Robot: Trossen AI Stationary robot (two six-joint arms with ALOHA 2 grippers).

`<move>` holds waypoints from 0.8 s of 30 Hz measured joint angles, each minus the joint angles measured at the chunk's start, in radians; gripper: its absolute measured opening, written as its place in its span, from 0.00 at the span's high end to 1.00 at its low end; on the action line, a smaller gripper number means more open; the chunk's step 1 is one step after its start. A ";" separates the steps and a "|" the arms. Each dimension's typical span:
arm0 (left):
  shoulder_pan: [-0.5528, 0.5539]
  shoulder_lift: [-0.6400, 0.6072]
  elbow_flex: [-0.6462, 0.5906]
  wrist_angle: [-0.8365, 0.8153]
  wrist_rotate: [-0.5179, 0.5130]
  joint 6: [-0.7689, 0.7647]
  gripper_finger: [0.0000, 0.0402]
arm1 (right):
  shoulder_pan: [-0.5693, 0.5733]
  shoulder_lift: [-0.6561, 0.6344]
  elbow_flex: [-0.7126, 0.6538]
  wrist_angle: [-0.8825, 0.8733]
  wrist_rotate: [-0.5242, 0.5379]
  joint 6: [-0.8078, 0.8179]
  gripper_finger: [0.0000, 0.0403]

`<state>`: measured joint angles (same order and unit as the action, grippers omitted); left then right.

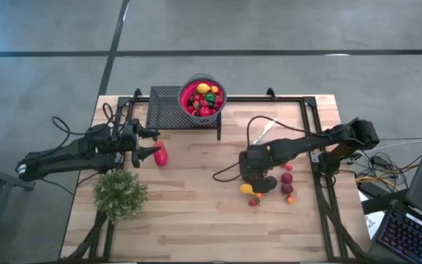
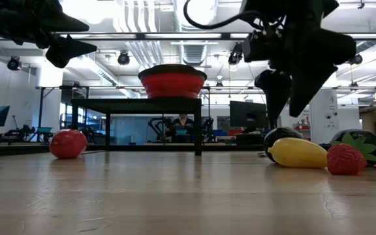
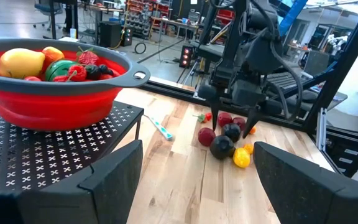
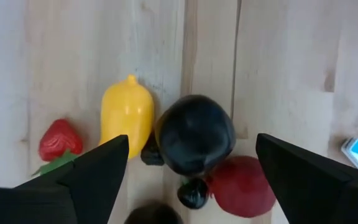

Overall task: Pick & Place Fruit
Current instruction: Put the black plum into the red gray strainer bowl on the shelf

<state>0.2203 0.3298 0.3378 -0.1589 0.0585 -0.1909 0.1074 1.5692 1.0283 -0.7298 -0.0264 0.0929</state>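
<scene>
A cluster of toy fruit lies on the wooden table right of centre: a dark round fruit [image 4: 194,142], a yellow one [image 4: 127,114], a strawberry [image 4: 58,138] and a maroon one [image 4: 241,185]. My right gripper [image 4: 191,148] hangs open above the dark fruit, pointing steeply down, with its fingers clear of the table in the low view [image 2: 291,98]. A larger red piece [image 1: 160,154] rests on the table at the left. My left gripper [image 1: 146,152] waits open, raised above it. A red bowl [image 1: 202,97] full of fruit stands on a black mesh stand [image 1: 168,106].
A bushy green plant [image 1: 119,192] stands near the table's left front. A small blue-and-white utensil [image 3: 160,129] lies on the wood between the stand and the fruit cluster. More small fruits [image 1: 289,188] lie to the right of the gripper. Bare wood stretches across the table's middle and front.
</scene>
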 joint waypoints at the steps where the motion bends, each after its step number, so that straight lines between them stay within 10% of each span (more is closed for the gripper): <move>1: 0.000 0.000 0.000 0.000 0.000 0.000 0.22 | 0.000 0.000 -0.010 0.009 0.000 0.000 0.15; 24: 0.000 0.000 0.000 0.000 0.000 0.000 0.22 | -0.001 0.191 -0.047 0.119 0.002 -0.027 0.31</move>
<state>0.2203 0.3298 0.3382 -0.1585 0.0586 -0.1905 0.1062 1.7602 0.9808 -0.6111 -0.0245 0.0663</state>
